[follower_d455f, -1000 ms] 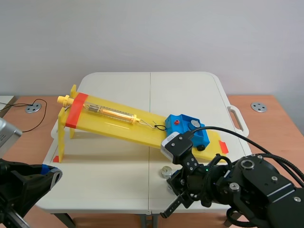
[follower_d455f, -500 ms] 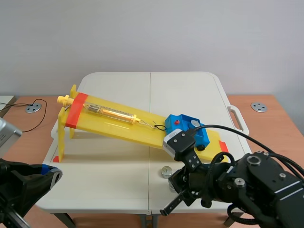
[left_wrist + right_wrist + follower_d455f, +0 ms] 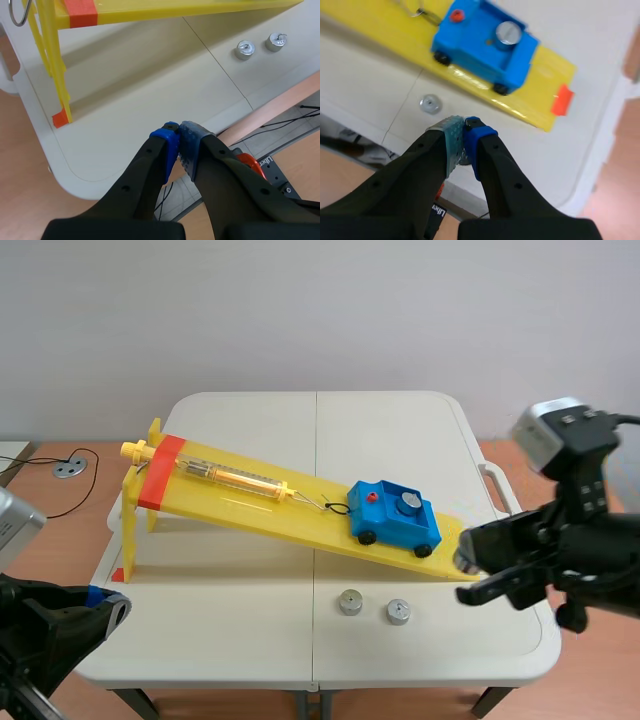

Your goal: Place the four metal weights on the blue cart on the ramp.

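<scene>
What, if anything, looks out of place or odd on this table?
Nothing looks spilled, askew or damaged. One oddity: only three metal weights show. There is one weight in the blue cart on the ramp and two weights on the table before it. A fourth is not in view.

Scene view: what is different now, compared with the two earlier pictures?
The right arm drew back from the table's front edge to the right and rose; the right tool, shut, is now near the ramp's low end. This uncovered a second weight on the table, near the first weight. Nothing was visibly taken hold of. The cart, the ramp and the left tool stayed as they were.
</scene>
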